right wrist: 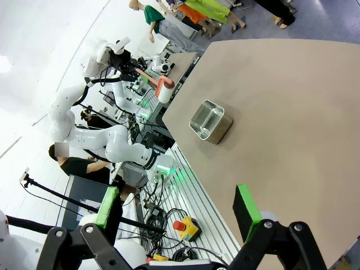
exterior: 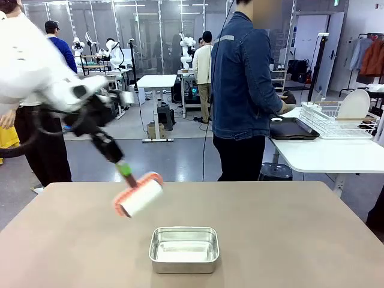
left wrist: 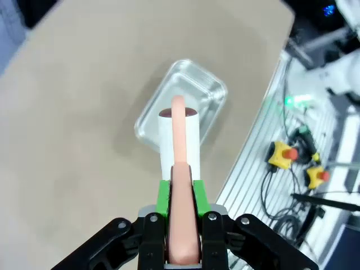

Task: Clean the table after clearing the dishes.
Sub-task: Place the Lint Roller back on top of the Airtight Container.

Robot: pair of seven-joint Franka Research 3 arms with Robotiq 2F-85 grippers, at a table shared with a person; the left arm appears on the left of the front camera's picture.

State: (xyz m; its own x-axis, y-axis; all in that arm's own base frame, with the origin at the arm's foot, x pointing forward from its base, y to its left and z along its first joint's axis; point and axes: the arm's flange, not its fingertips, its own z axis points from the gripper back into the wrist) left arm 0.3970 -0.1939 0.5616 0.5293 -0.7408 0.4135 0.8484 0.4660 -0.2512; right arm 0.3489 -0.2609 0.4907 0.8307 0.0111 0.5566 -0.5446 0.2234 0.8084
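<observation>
Holding a lint roller (exterior: 139,196) by its salmon handle, the left gripper (left wrist: 183,222) is clamped on it, green pads pressing both sides. In the front view the white roll is hanging above the table (exterior: 300,228), left of centre and slightly beyond the steel pan (exterior: 183,249). The roll's long axis is running left-near to right-far, tilted; it is not touching the tabletop. The next step depends on lowering the roll into the pan. The left arm is clearly nearer the work. The right gripper (right wrist: 180,216) is standing with fingers apart, empty, well off the near edge. The dishes are sitting on the white side table (exterior: 324,153) at far right. No readable writing anywhere.
</observation>
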